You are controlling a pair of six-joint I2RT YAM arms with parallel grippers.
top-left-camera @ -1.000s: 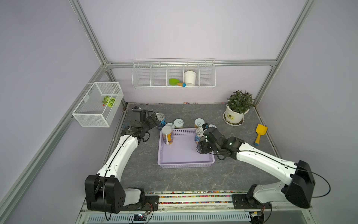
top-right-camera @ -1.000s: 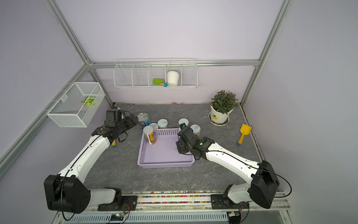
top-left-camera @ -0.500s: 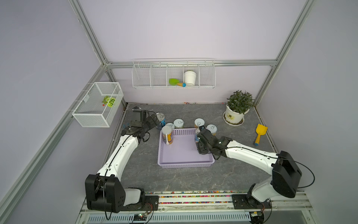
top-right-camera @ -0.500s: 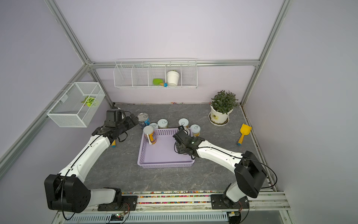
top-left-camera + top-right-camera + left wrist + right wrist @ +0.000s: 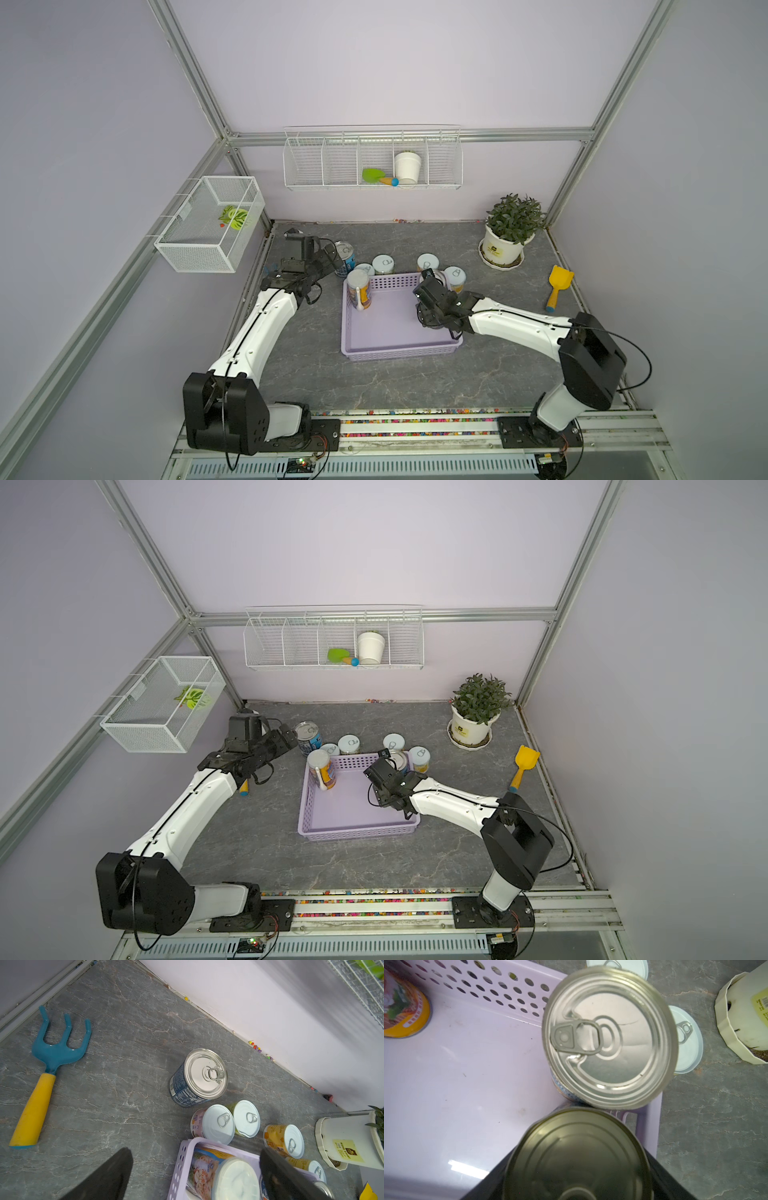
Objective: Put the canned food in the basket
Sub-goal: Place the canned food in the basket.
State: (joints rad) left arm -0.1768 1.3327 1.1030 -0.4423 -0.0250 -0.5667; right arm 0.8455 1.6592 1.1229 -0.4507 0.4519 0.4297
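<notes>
held tin: silver lid, clamped in right gripper, within basket at 2 o'clock | silver-topped tin: standing, basket's 1 o'clock corner | blue-label tin: table, 11 o'clock outside basket | left gripper: jaws wide, empty

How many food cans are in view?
8 cans: five stand beyond the basket's far wall, two stand inside it, one is held in the right jaws over it.
</notes>
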